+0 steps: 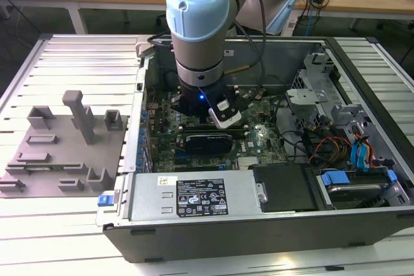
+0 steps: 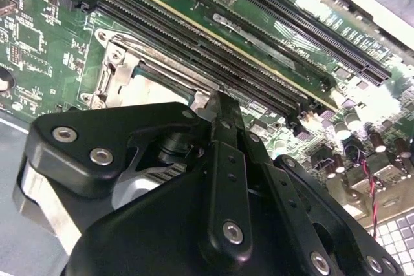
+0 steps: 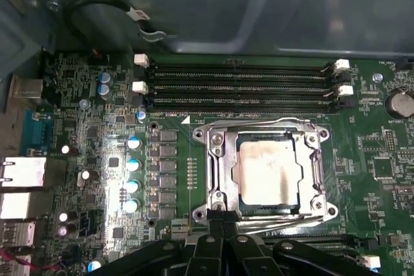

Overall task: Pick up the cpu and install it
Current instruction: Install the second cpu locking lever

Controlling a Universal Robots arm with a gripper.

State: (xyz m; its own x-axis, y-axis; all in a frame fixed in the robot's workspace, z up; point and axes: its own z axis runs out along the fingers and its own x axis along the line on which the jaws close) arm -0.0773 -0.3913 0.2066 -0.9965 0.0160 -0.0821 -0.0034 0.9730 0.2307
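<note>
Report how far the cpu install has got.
Looks done: the small silvery square cpu already lies inside the dark metal-rimmed socket frame on the green motherboard in the first wrist view, flat as far as I can tell. In hand: nothing visible; the black gripper hovers at the frame's edge. Left: whether the socket is latched, I cannot tell.

exterior view high above open case [image 1: 259,224], both wrist views close over motherboard [image 3: 97,95]
</note>
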